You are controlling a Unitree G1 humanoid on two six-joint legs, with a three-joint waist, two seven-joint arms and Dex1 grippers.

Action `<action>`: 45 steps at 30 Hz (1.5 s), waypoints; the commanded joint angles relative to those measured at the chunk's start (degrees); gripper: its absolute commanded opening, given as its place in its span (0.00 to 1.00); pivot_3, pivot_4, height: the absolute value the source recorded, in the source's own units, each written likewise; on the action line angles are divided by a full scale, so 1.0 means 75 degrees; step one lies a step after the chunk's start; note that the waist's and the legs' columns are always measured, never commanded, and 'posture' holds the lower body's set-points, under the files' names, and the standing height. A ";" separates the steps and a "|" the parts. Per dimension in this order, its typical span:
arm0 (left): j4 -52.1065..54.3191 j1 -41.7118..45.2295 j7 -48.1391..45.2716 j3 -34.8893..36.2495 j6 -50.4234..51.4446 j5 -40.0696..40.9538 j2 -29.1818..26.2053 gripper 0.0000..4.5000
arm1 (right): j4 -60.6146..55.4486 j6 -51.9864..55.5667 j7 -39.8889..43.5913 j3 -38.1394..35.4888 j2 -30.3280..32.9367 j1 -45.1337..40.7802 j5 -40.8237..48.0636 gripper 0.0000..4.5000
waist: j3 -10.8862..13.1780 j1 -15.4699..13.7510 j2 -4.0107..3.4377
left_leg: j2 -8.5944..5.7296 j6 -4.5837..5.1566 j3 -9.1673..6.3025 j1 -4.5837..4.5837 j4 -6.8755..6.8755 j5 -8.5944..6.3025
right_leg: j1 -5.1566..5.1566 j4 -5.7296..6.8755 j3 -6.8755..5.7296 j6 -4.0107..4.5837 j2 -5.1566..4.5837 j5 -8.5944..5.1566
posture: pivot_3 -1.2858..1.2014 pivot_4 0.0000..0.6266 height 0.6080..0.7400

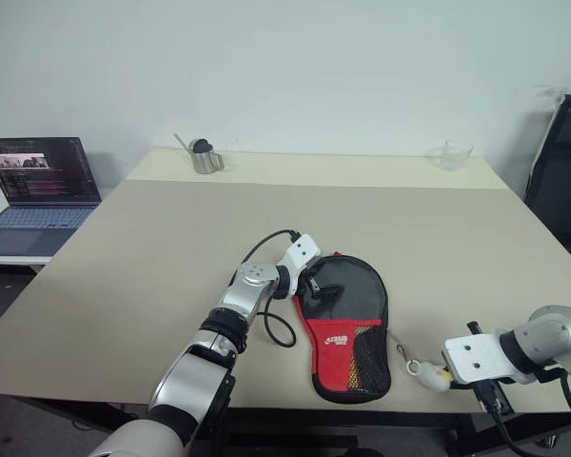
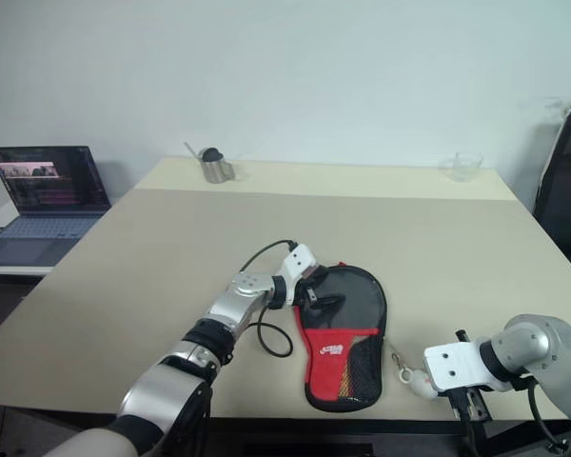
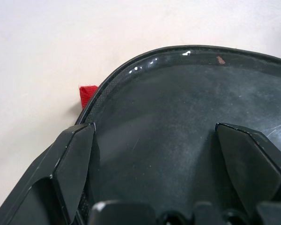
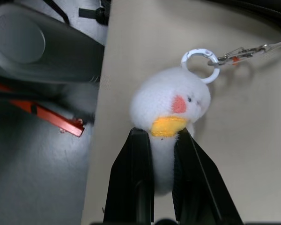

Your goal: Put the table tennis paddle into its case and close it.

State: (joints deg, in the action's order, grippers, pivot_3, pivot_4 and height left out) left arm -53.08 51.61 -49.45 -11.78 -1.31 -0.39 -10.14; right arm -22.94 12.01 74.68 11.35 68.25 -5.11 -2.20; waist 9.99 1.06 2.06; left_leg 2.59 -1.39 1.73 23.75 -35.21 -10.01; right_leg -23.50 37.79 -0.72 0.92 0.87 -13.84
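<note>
The case point(image 1: 347, 324), black fabric with a red panel and a mesh pocket, lies flat near the table's front edge with its narrow end toward me. My left gripper point(image 1: 319, 286) rests over the upper left of its rounded black part, and its fingers point(image 3: 77, 154) stand wide apart with only the fabric below them. A cord point(image 1: 404, 352) runs from the case to a small white charm point(image 4: 171, 101) with a yellow band round its neck. My right gripper point(image 4: 162, 136) is shut on that charm at the table's front edge, right of the case. The paddle is hidden.
The beige table point(image 1: 171, 248) stretches far back. A metal cup point(image 1: 206, 157) and a clear plastic cup point(image 1: 454, 154) stand at its far side. An open laptop point(image 1: 38, 181) sits on a side desk at the left, and a black chair point(image 1: 561, 181) stands at the right.
</note>
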 commanded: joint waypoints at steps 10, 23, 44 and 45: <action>-0.0193 -0.0105 0.0054 -0.0032 0.0100 -0.0206 -0.0087 1.00 | -0.0779 -0.0010 0.0448 0.0297 0.0269 0.0917 -0.0089 0.02 | -0.0025 -0.0179 0.0026 | 0.0003 -0.0009 -0.0012 -0.0001 0.0001 -0.0006 | 0.0008 -0.0010 -0.0014 0.0006 0.0000 -0.0009 | 0.52 0.24 1.00; -0.0226 -0.0126 0.0071 -0.0019 0.0097 -0.0229 -0.0080 1.00 | -0.0592 -0.0056 0.0678 0.0669 0.0027 0.0440 -0.0110 0.02 | -0.0030 -0.0184 0.0034 | 0.0007 -0.0016 -0.0016 -0.0006 0.0001 -0.0011 | 0.0016 -0.0011 -0.0018 0.0006 -0.0001 -0.0016 | 0.52 0.24 1.00; 0.1181 0.0346 -0.1819 0.0077 0.0946 0.0677 0.0526 1.00 | -0.0261 -0.0419 0.0777 0.0599 -0.0011 0.0210 -0.0223 0.02 | -0.0031 -0.0175 0.0051 | 0.0005 -0.0021 -0.0019 -0.0008 0.0001 -0.0014 | 0.0022 -0.0011 -0.0021 0.0013 0.0001 -0.0023 | 0.52 0.24 1.00; 0.1122 0.0328 -0.1708 -0.0029 0.0859 0.0569 0.0659 1.00 | -0.0231 -0.0444 0.0773 0.0607 -0.0024 0.0195 -0.0241 0.02 | -0.0030 -0.0177 0.0052 | 0.0005 -0.0021 -0.0018 -0.0008 0.0001 -0.0014 | 0.0022 -0.0011 -0.0021 0.0012 0.0001 -0.0023 | 0.52 0.24 1.00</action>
State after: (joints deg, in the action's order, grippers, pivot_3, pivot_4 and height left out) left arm -45.43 53.56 -62.88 -10.74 6.74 4.75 -6.45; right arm -24.70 9.59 78.42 13.11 68.31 -5.05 -4.31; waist 9.77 -0.27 2.46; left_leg 2.63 -1.54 1.59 23.70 -35.20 -10.12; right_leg -23.34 37.71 -0.88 1.01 0.87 -14.01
